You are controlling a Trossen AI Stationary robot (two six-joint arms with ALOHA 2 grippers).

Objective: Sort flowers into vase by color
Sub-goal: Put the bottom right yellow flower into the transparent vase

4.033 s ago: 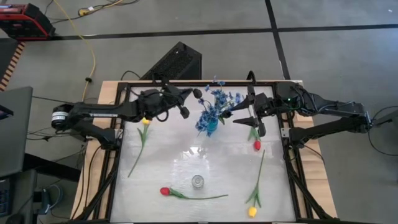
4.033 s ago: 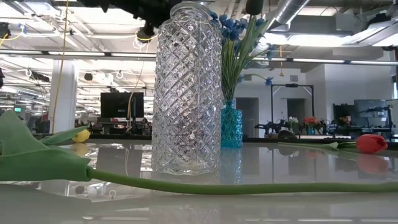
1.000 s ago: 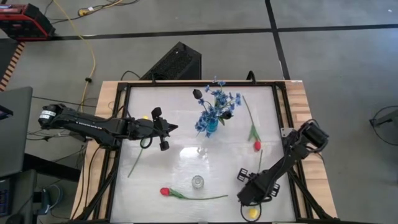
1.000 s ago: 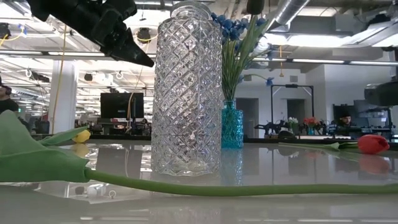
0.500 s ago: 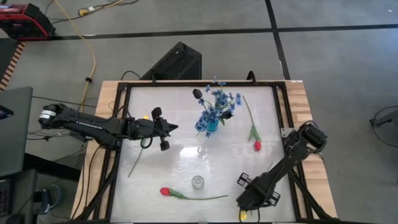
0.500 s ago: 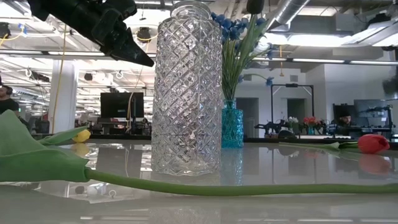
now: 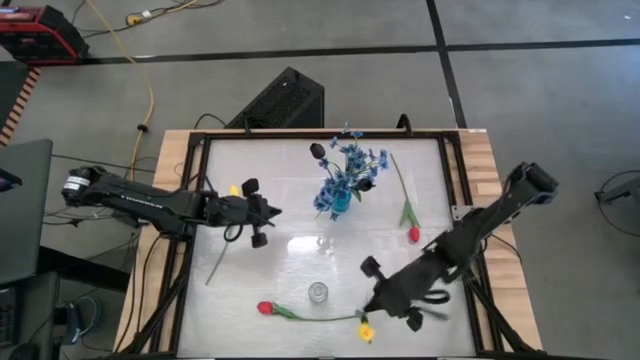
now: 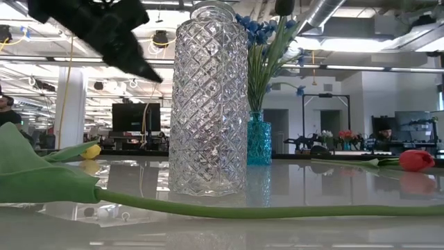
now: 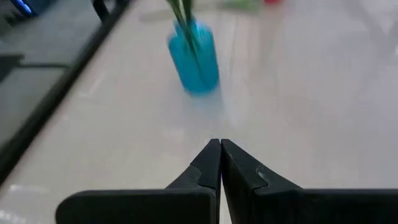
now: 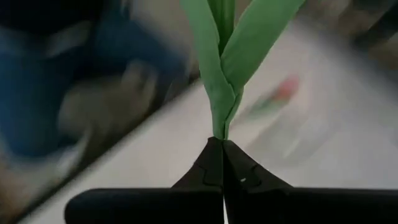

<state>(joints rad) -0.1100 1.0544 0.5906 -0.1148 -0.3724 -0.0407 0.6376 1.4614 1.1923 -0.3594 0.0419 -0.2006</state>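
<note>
Four tulips are out of the vases: a yellow tulip at the near edge, pinched by its stem in the closed right claw; a red tulip lying near left beside the clear vase; another red tulip at right; and a second yellow tulip at left, by the left claw, which hovers shut and empty. One blue vase at the far middle holds the blue sprays and two dark buds. Stems look light, thin and bendy; I judge a grip high on the stem, near the leaves, steadiest, since the heads will droop.
</note>
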